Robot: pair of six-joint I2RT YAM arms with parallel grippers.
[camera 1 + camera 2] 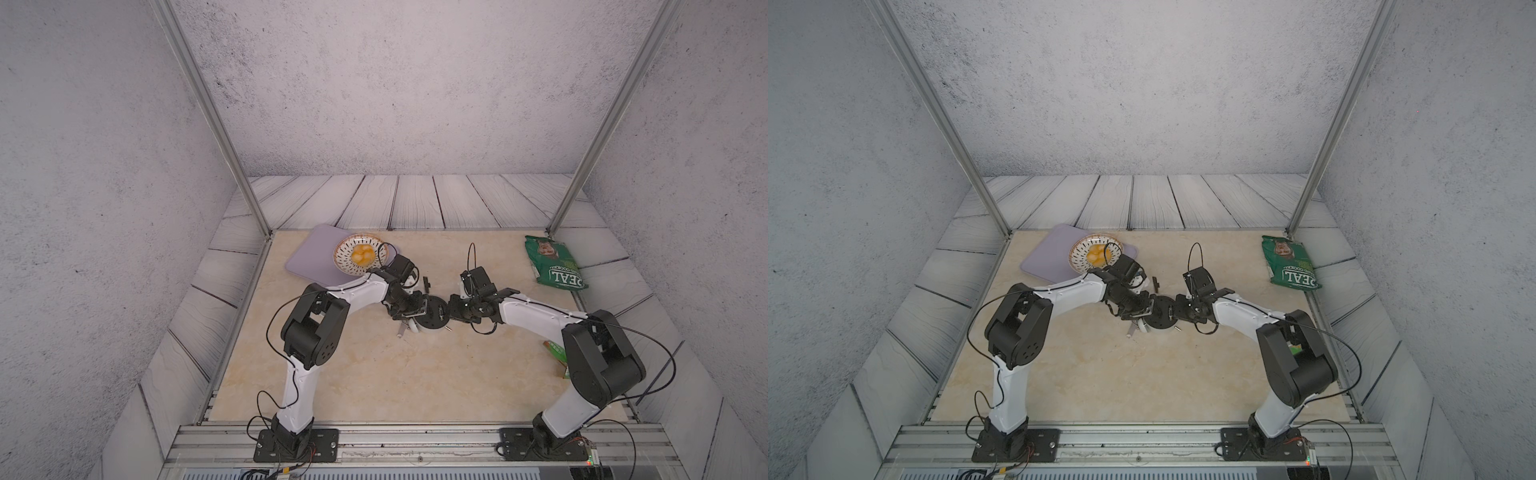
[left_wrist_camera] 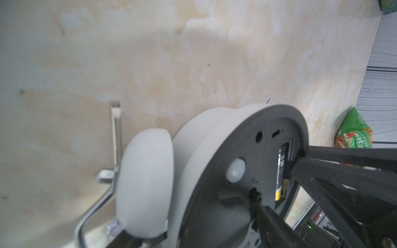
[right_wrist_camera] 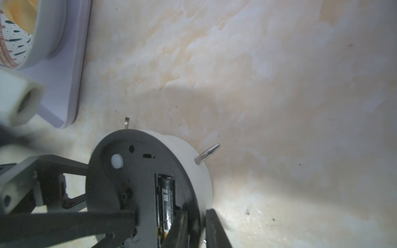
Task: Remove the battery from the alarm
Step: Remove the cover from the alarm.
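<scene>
The alarm [image 1: 434,312] [image 1: 1162,315] lies dial down at mid-table with its round black back panel up. My left gripper [image 1: 419,316] [image 2: 196,216] is open around it, one finger on the back panel and the other under a white bell [image 2: 146,180]. The battery [image 3: 168,197] [image 2: 280,171], black with a yellow end, sits in the uncovered slot. My right gripper [image 3: 196,216] [image 1: 451,309] has its jaws nearly together over the panel's rim. One fingertip [image 3: 179,223] is inside the slot against the battery, and the other is outside the rim.
A patterned bowl [image 1: 341,248] of yellow pieces stands on a lilac board [image 1: 311,258] at the back left. A green bag [image 1: 555,264] lies at the back right, and a small green packet [image 1: 555,348] by the right arm. A small dark piece [image 1: 426,284] lies behind the alarm.
</scene>
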